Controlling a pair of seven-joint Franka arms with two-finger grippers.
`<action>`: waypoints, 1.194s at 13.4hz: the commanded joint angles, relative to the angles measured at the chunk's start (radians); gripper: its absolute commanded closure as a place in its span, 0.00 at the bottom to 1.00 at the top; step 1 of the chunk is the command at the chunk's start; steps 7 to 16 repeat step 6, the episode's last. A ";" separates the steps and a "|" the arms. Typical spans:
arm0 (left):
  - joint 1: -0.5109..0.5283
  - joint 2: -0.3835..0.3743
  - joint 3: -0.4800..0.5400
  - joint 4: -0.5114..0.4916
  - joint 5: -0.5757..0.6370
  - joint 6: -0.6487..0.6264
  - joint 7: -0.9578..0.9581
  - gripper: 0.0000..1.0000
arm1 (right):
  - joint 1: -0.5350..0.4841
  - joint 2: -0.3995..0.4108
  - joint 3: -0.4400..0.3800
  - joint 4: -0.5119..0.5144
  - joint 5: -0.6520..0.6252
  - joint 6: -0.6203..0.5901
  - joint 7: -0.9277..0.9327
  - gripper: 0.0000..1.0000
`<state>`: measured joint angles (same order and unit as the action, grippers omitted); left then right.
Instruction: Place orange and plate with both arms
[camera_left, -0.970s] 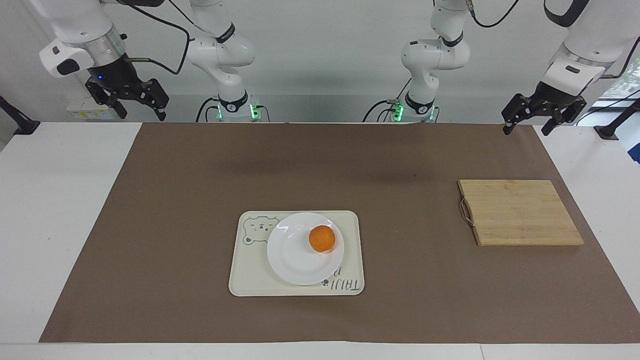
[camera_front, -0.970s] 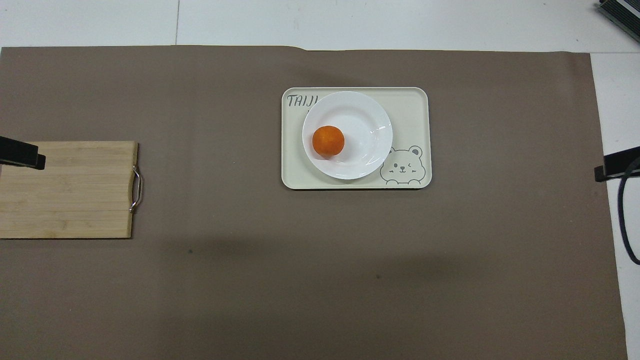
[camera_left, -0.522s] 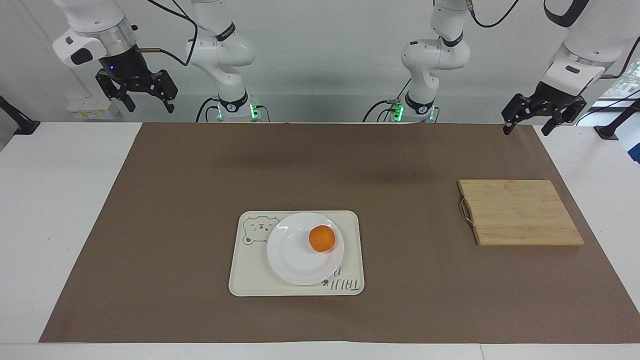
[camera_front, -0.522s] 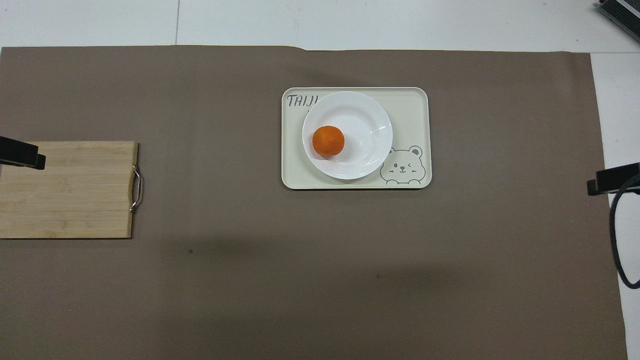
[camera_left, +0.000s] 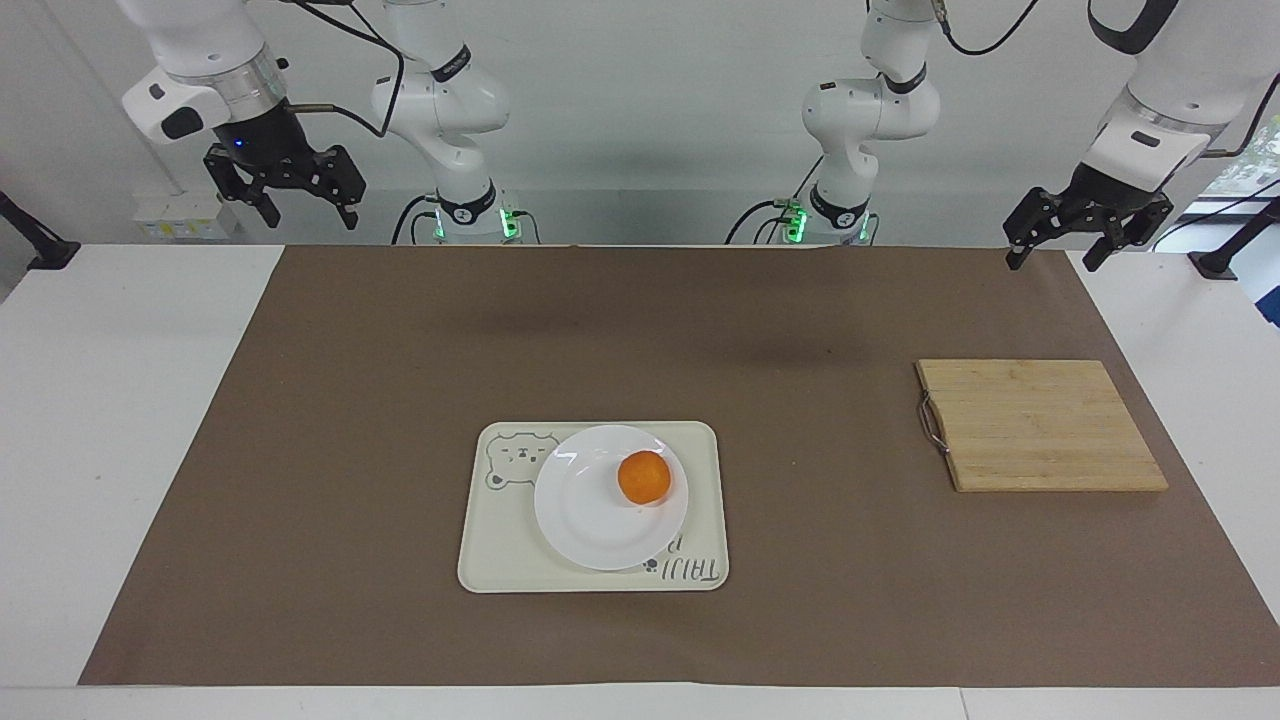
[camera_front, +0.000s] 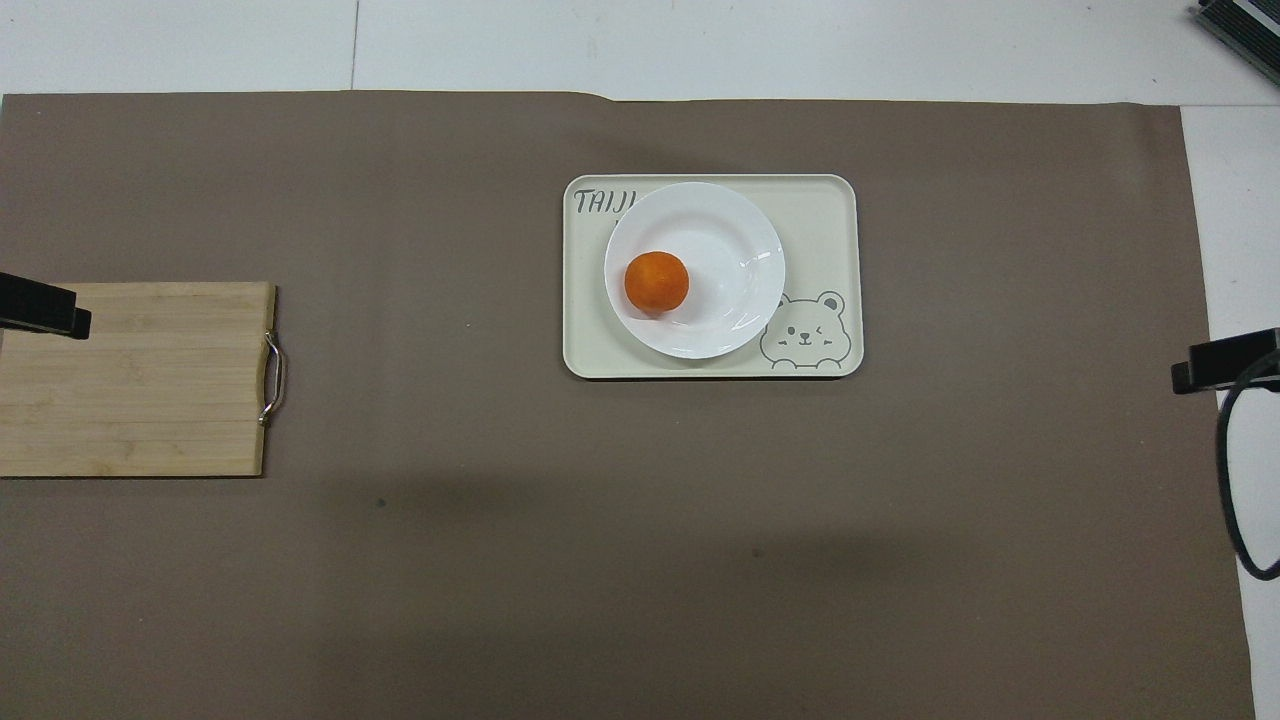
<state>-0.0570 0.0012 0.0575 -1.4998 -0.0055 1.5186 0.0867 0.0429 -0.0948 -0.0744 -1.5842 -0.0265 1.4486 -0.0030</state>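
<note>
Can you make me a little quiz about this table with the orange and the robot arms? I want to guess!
1. True or false: the orange sits on the white plate.
2. What is the plate resting on?
A. the wooden cutting board
B. the cream tray with the bear drawing
C. the bare brown mat
3. Fill in the missing word: the left gripper and the right gripper both hang up in the air, and each one holds ____.

Key:
1. True.
2. B.
3. Nothing; both are open and empty.
</note>
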 joint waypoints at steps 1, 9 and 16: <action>0.005 -0.021 -0.004 -0.020 0.015 0.000 -0.007 0.00 | 0.005 -0.039 0.005 -0.048 -0.032 0.026 -0.012 0.00; -0.004 -0.033 -0.004 -0.022 0.015 -0.035 -0.010 0.00 | 0.005 -0.033 0.007 -0.042 -0.017 0.027 -0.005 0.00; -0.004 -0.033 -0.004 -0.022 0.015 -0.035 -0.010 0.00 | 0.005 -0.033 0.007 -0.042 -0.017 0.027 -0.005 0.00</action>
